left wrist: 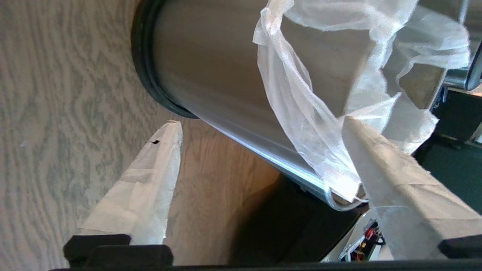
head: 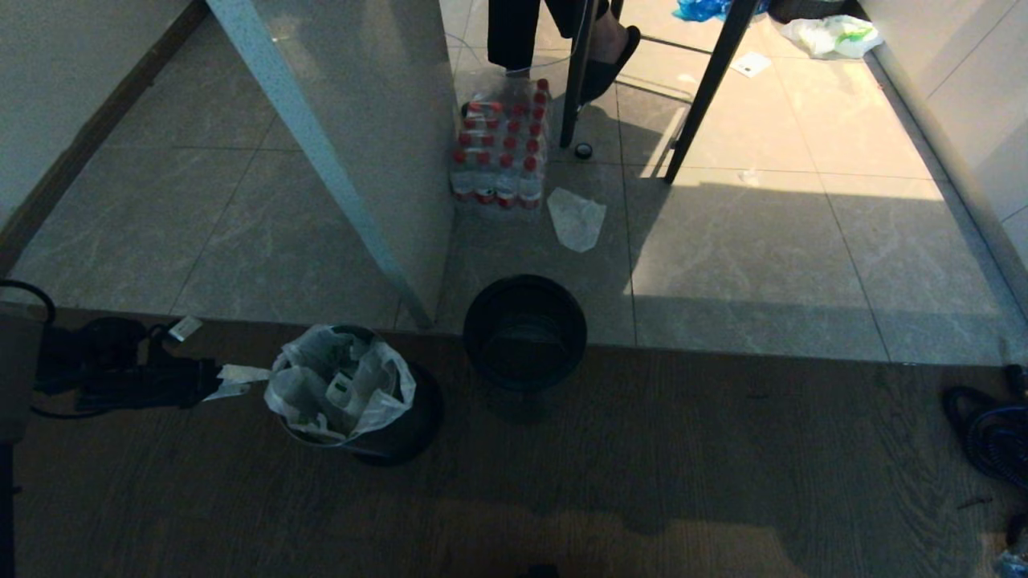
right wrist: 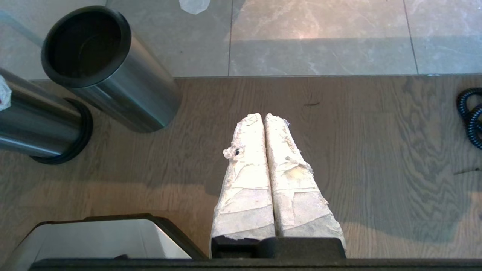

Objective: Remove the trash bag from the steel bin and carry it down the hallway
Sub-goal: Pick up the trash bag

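The left tool is hanging spread beside the steel bin, one finger touching the trash bag; the right tool is sitting pressed together over the wooden floor.

Thin translucent plastic trash bag, shiny brushed steel bin, wood-grain floor.

Bare wood floor found right of steel bin. Bin mouth filled by trash bag. Black bucket set just beside bin, grey pillar behind. Coiled cable far right of bin.
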You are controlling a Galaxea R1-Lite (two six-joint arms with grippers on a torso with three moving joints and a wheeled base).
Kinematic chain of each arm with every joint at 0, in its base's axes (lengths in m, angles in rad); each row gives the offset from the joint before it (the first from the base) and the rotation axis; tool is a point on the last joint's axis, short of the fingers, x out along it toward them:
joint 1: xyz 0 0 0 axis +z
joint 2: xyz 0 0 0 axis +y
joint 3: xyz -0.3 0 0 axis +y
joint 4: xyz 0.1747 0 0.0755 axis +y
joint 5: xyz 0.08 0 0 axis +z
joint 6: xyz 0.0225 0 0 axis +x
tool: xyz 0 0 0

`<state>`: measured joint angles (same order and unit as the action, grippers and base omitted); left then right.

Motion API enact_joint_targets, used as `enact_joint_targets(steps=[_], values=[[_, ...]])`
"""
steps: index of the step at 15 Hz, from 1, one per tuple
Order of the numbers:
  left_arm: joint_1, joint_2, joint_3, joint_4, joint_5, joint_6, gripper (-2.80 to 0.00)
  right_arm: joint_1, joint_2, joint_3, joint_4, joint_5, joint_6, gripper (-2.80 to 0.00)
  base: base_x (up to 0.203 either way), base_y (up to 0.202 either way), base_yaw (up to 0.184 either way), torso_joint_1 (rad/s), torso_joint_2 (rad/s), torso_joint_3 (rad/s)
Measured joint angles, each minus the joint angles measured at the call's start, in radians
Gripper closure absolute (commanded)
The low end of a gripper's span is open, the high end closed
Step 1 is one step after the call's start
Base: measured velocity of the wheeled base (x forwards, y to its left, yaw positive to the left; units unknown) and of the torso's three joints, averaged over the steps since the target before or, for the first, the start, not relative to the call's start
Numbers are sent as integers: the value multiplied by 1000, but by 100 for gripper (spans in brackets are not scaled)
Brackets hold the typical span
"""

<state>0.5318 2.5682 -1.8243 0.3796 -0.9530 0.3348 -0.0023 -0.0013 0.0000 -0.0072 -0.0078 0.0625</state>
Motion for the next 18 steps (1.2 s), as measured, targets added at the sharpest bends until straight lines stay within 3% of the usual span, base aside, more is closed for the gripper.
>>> enact_joint_targets(steps=[6, 13, 18], values=[[-25, 26, -43, -3, -7, -36, -280, 0, 0, 0, 0, 0, 0, 0, 0, 0, 0, 0, 0, 0], [-63, 64, -104, -60, -174, -115, -280, -1, 0, 0, 0, 1, 0, 0, 0, 0, 0, 0, 0, 0], [-91, 61, -103, -79, -235, -178, -280, 0, 0, 0, 0, 0, 0, 0, 0, 0, 0, 0, 0, 0]])
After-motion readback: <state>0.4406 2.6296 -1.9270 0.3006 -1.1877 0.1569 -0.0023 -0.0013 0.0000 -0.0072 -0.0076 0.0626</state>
